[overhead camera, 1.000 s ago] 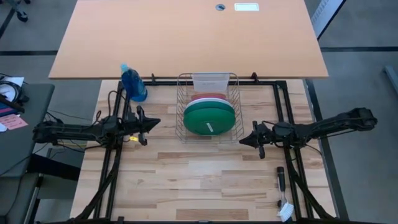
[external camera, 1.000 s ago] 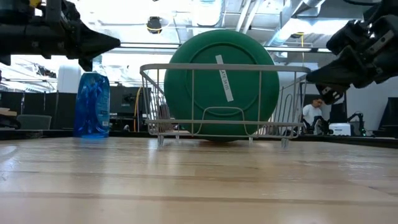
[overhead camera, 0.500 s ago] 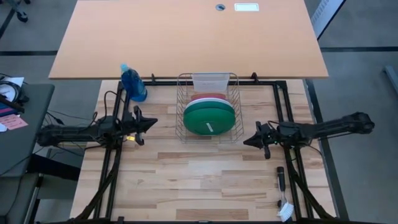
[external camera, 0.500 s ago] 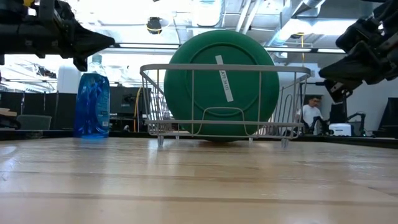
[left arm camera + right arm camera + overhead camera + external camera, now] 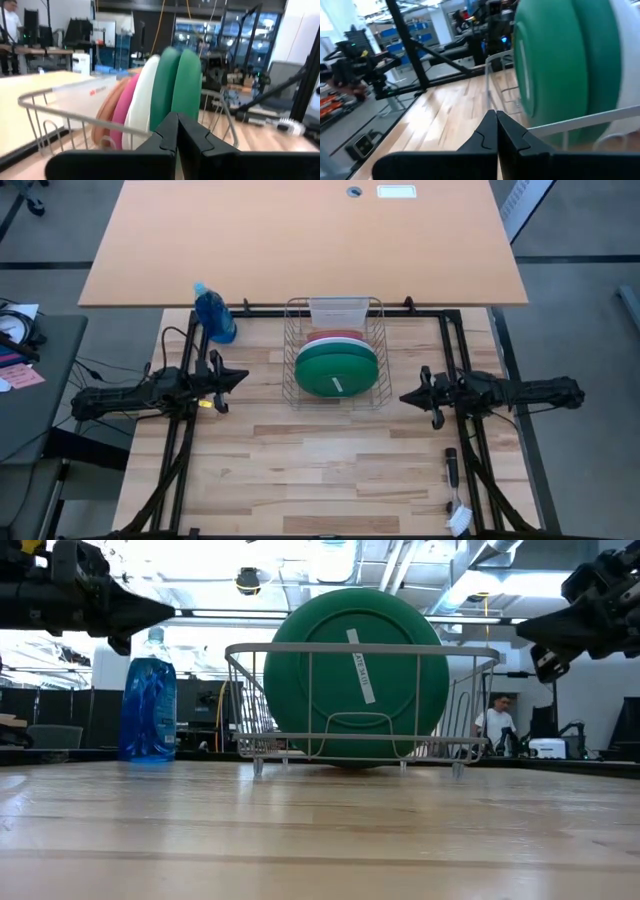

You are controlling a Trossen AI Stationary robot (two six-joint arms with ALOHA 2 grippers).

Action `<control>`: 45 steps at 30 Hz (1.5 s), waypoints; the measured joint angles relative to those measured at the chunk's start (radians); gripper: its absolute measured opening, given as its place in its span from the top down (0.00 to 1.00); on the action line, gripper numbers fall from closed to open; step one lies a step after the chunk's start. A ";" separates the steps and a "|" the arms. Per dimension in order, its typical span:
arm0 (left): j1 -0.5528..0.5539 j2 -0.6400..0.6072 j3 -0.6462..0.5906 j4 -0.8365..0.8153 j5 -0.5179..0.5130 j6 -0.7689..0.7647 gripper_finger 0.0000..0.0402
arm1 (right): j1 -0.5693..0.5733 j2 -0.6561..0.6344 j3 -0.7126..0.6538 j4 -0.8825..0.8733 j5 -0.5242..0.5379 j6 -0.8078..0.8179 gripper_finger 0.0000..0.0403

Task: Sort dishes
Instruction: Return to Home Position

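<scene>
The dishes stand on edge in a wire dish rack (image 5: 336, 366) at the table's far middle: two green plates (image 5: 336, 368) nearest, then a white (image 5: 142, 100), a pink (image 5: 121, 107) and an orange one (image 5: 107, 107). My left gripper (image 5: 243, 375) hovers shut to the rack's left, well above the table. My right gripper (image 5: 404, 397) hovers shut to the rack's right. Both point at the rack and touch nothing.
A blue spray bottle (image 5: 214, 313) stands at the table's far left, behind my left gripper. A dark-handled tool (image 5: 452, 480) lies near the table's right front corner. A second, larger tabletop (image 5: 300, 240) adjoins the far edge. A person (image 5: 494, 723) stands in the room behind.
Both arms have drawn back from the rack: my left gripper toward the table's left edge, my right gripper toward the right edge and a little toward the far edge. My right gripper has risen slightly. The plates and rack have not moved.
</scene>
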 joint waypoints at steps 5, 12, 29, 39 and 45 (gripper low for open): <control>0.000 0.000 0.000 -0.057 0.004 -0.081 1.00 | -0.055 -0.007 0.000 -0.004 0.000 -0.001 1.00; 0.000 0.001 0.000 -0.110 0.118 -0.175 1.00 | -0.111 0.002 0.001 -0.002 -0.001 -0.019 1.00; 0.000 0.000 0.000 -0.095 0.055 0.017 1.00 | -0.016 -0.063 0.008 0.053 -0.034 0.035 1.00; 0.000 0.000 0.000 -0.080 0.033 0.029 1.00 | 0.130 -0.040 0.010 -0.001 0.101 -0.044 1.00; 0.000 0.000 0.000 -0.090 0.034 0.011 1.00 | 0.131 -0.012 0.011 -0.003 0.102 -0.105 1.00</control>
